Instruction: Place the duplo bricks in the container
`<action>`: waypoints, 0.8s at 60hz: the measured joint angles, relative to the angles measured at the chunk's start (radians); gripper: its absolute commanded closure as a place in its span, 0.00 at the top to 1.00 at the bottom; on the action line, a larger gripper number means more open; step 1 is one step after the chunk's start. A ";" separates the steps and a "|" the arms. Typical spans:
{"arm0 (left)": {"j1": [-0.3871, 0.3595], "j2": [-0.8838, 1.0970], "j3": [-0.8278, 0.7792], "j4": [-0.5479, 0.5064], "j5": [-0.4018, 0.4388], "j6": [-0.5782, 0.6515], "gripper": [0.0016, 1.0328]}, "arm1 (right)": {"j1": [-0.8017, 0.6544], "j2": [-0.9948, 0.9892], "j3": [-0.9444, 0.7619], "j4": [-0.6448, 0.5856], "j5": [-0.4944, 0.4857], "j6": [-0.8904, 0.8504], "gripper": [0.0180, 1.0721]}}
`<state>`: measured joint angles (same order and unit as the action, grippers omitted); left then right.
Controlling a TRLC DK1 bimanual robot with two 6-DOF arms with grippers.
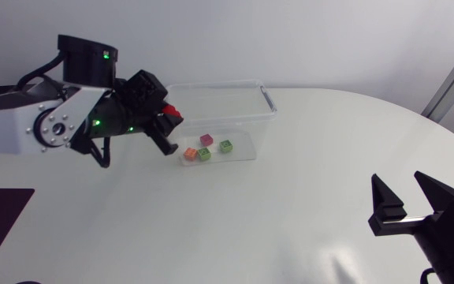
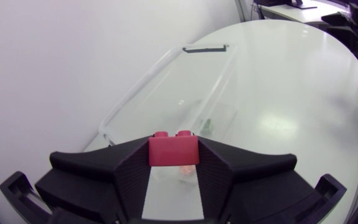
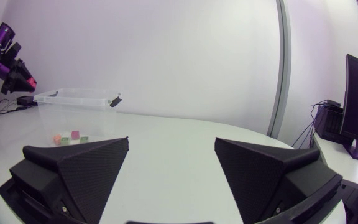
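Here, one red duplo brick (image 2: 173, 149) is pinched in the left claw (image 2: 173, 157), above the near end of the one clear container (image 1: 262, 99). Four more lie inside: an orange brick (image 1: 188, 153), a magenta brick (image 1: 206, 140), a green brick (image 1: 204, 154) and a second green brick (image 1: 225, 146). The right claw (image 1: 398, 180) hangs spread, well apart over the white counter (image 1: 290, 221).
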<state>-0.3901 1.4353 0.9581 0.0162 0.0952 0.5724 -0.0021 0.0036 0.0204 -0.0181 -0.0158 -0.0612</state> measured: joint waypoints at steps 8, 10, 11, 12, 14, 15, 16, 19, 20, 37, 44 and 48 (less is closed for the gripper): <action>0.015 0.125 0.145 0.005 -0.032 -0.056 0.28 | 0.000 0.000 0.000 0.000 0.000 0.000 0.95; 0.017 0.161 0.184 0.006 -0.050 -0.066 0.29 | 0.000 0.000 0.000 0.000 0.000 0.000 0.95; 0.017 0.177 0.202 0.007 -0.057 -0.070 0.30 | 0.000 0.000 0.000 0.000 0.000 0.000 0.95; 0.018 0.196 0.224 0.009 -0.071 -0.076 0.31 | 0.000 0.000 0.000 0.000 0.000 0.000 0.95; 0.019 0.231 0.258 0.013 -0.092 -0.081 0.41 | 0.000 0.000 0.000 0.000 0.000 0.000 0.95; 0.019 0.246 0.272 0.013 -0.102 -0.084 0.54 | 0.000 0.000 0.000 0.000 0.000 0.000 0.95; 0.019 0.259 0.283 0.012 -0.113 -0.084 0.59 | 0.000 0.000 0.000 0.000 0.000 0.000 0.95; 0.019 0.288 0.305 0.012 -0.132 -0.093 0.98 | 0.000 0.000 0.000 0.000 0.000 0.000 0.95; 0.019 0.295 0.306 0.012 -0.135 -0.095 0.97 | 0.000 0.000 0.000 0.000 0.000 0.000 0.95; 0.050 0.203 0.236 0.000 -0.183 -0.101 0.97 | 0.000 0.000 0.000 0.000 0.000 0.000 0.95; 0.107 0.047 0.158 -0.005 -0.184 -0.101 0.97 | 0.000 0.000 0.000 0.000 0.000 0.000 0.95; 0.135 -0.066 0.097 0.004 -0.187 -0.102 0.97 | 0.000 0.000 0.000 0.000 0.000 0.000 0.95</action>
<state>-0.2550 1.3689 1.0550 0.0200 -0.0917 0.4702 -0.0025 0.0036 0.0204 -0.0181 -0.0162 -0.0616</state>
